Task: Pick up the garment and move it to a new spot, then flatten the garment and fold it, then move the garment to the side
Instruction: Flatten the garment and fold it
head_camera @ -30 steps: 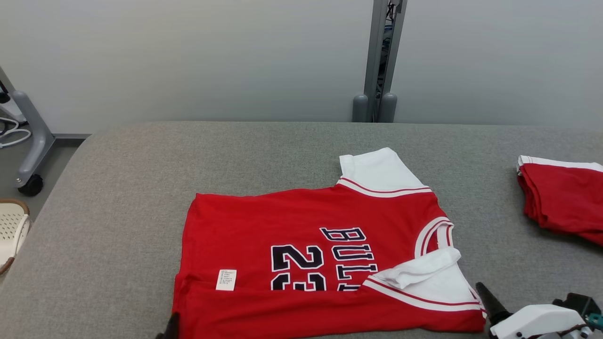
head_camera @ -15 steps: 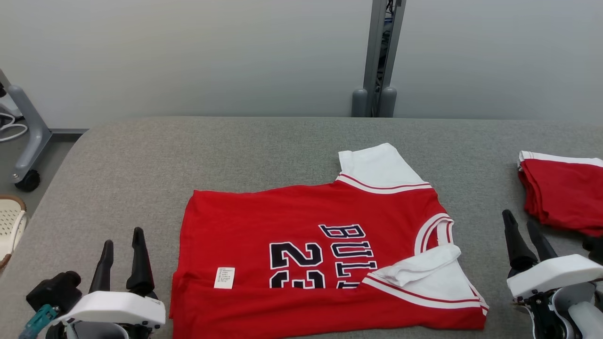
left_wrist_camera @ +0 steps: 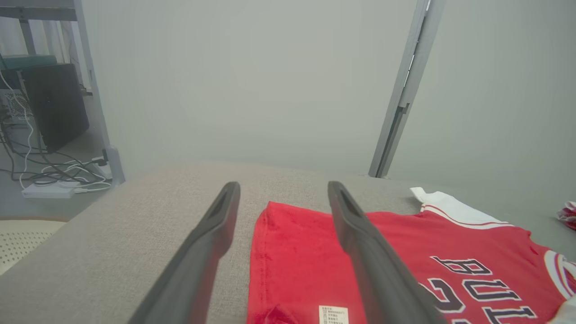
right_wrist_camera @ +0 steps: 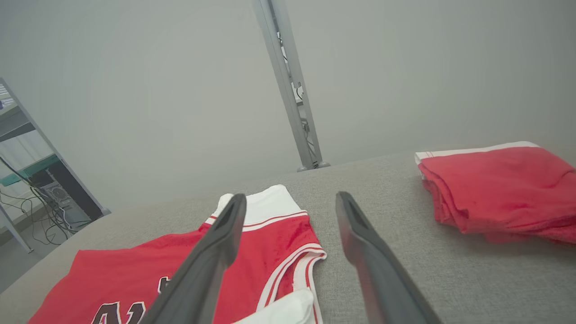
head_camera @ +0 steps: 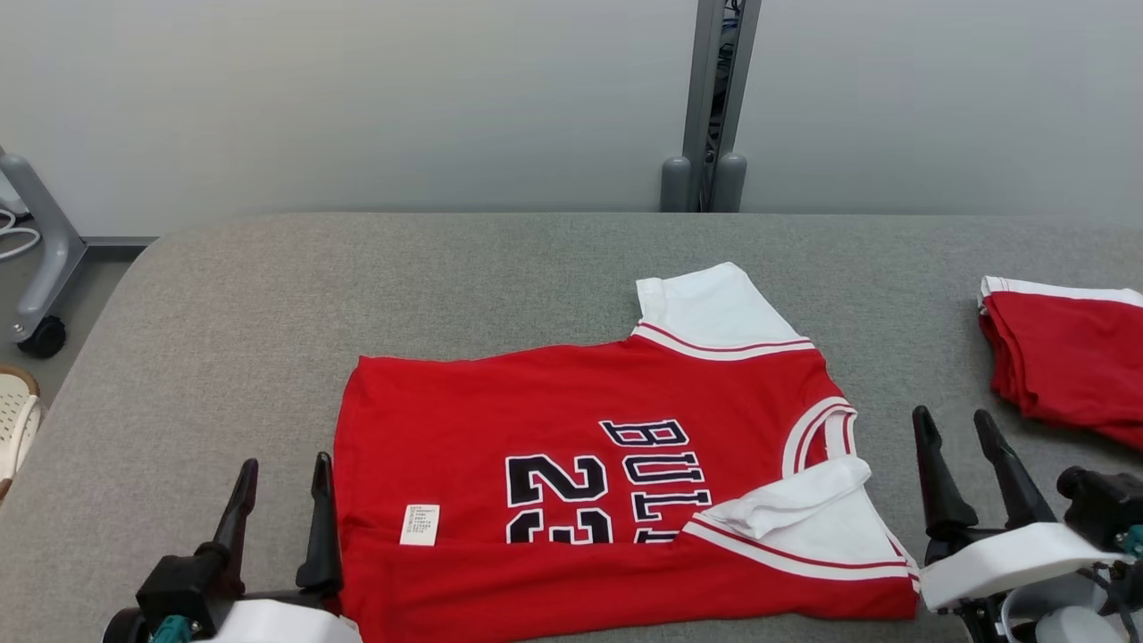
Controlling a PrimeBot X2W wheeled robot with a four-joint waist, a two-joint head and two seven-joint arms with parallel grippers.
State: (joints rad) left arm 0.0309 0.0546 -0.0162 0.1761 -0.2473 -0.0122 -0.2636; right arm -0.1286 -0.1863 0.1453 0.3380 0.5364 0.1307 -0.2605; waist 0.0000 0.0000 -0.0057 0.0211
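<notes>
The garment [head_camera: 580, 420] is a red jersey with white sleeves and dark lettering, spread on the grey table [head_camera: 446, 268] with its near long edge and near sleeve folded over. It also lies in the left wrist view [left_wrist_camera: 315, 252] and the right wrist view [right_wrist_camera: 135, 270]. My left gripper [head_camera: 281, 473] hovers open at the garment's near left corner, its right finger over the hem. My right gripper [head_camera: 951, 424] stands open just right of the collar, nothing between its fingers.
A folded red and white pile of clothes [head_camera: 1063, 366] lies at the table's right edge, also in the right wrist view [right_wrist_camera: 495, 189]. A grey post [head_camera: 710, 107] stands behind the table. A wheeled stand [head_camera: 40, 268] and a pale basket [head_camera: 13, 429] are on the left.
Both grippers have risen into the head view and moved forward, the left one sliding right toward the garment's corner. The camera has tilted slightly. The garment lies as before.
</notes>
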